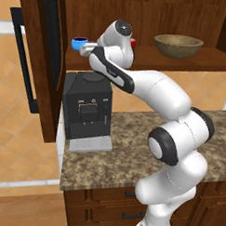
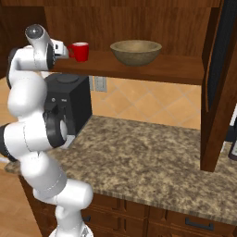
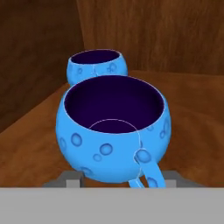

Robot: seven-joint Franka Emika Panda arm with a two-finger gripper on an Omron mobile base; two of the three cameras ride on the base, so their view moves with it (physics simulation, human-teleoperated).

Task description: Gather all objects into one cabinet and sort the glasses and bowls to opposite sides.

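Observation:
My gripper (image 3: 122,177) reaches into the left end of the open cabinet (image 1: 201,60) and is open in front of a bright blue mug (image 3: 113,131), whose handle points toward the hand. A second blue mug (image 3: 97,66) stands just behind it by the cabinet's side wall. In the left base view a blue mug (image 1: 79,42) shows at the tip of the gripper (image 1: 86,49). The red cup (image 2: 79,51) stands on the same shelf just right of the hand. The wide wooden bowl (image 2: 136,52) sits further right on that shelf.
The cabinet door (image 1: 40,60) with its black bar handle (image 1: 24,60) stands open at the left. A black coffee machine (image 1: 87,109) sits on the granite counter (image 1: 122,152) under the shelf. Drawers run below the counter.

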